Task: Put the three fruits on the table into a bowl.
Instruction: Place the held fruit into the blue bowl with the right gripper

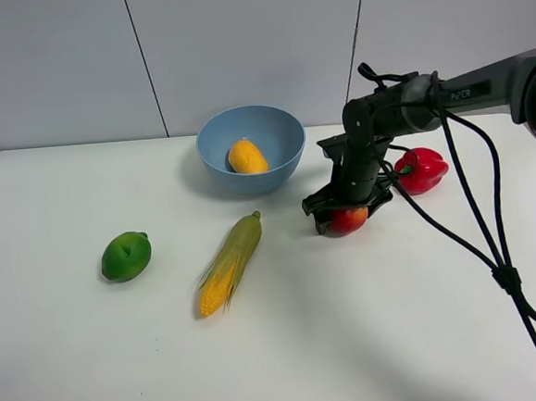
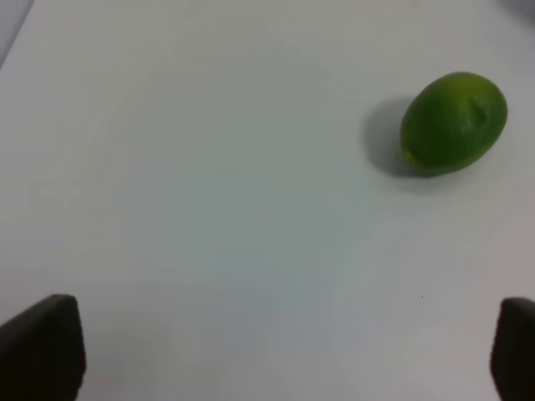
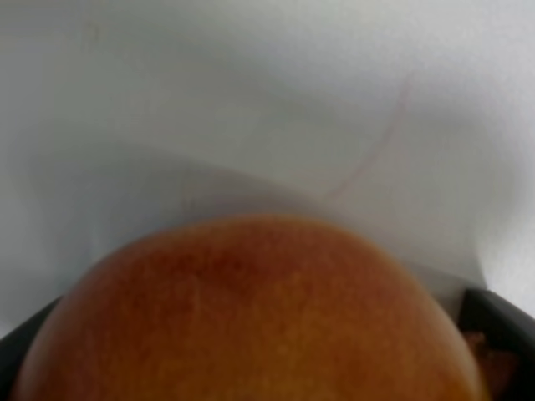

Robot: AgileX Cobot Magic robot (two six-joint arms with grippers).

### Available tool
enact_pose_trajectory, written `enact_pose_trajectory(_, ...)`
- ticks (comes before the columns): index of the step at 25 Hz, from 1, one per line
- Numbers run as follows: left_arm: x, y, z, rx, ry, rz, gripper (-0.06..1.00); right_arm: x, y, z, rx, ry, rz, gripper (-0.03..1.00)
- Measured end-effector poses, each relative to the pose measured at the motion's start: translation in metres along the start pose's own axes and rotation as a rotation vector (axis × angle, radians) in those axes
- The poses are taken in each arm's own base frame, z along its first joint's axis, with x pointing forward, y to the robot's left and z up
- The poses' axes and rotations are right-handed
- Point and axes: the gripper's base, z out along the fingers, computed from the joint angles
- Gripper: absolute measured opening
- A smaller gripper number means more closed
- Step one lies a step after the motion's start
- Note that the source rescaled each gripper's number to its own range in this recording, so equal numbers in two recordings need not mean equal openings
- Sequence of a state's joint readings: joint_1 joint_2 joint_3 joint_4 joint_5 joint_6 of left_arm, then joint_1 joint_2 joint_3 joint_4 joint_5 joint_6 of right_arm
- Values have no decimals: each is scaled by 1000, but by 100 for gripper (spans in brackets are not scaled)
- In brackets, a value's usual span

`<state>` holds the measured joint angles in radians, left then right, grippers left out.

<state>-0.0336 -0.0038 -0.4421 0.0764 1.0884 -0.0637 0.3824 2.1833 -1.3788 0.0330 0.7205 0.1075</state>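
High view: the right pincer (image 1: 345,213) clasps the round red, yellow-blushed apple (image 1: 348,221) at the white counter (image 1: 353,333); left wrist: the round green lime (image 2: 454,123) lies well ahead of the wide-spread left pincer (image 2: 276,355), whose fingertips are cropped; right wrist: the blurred apple (image 3: 251,317) hides most of its pincer.

Glossy blue bowl (image 1: 288,158), matt white table (image 1: 353,333), shiny red pepper (image 1: 423,170)

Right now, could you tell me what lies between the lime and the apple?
Only the corn lies between the lime and the apple; the exterior high view shows it.
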Motion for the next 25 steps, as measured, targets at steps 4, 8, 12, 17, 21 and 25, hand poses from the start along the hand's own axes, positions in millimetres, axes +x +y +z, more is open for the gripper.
enact_pose_trajectory(4,0,0,0,0,0,1,100,0,0,0,0,0,0,82)
enact_pose_trajectory(8,0,0,0,0,0,1,100,0,0,0,0,0,0,82)
enact_pose_trajectory(12,0,0,0,0,0,1,100,0,0,0,0,0,0,82)
enact_pose_trajectory(17,0,0,0,0,0,1,100,0,0,0,0,0,0,82)
enact_pose_trajectory(21,0,0,0,0,0,0,100,0,0,-2,0,-4,-1,82)
enact_pose_trajectory(25,0,0,0,0,0,0,100,-2,1,-12,-3,-28,-1,82)
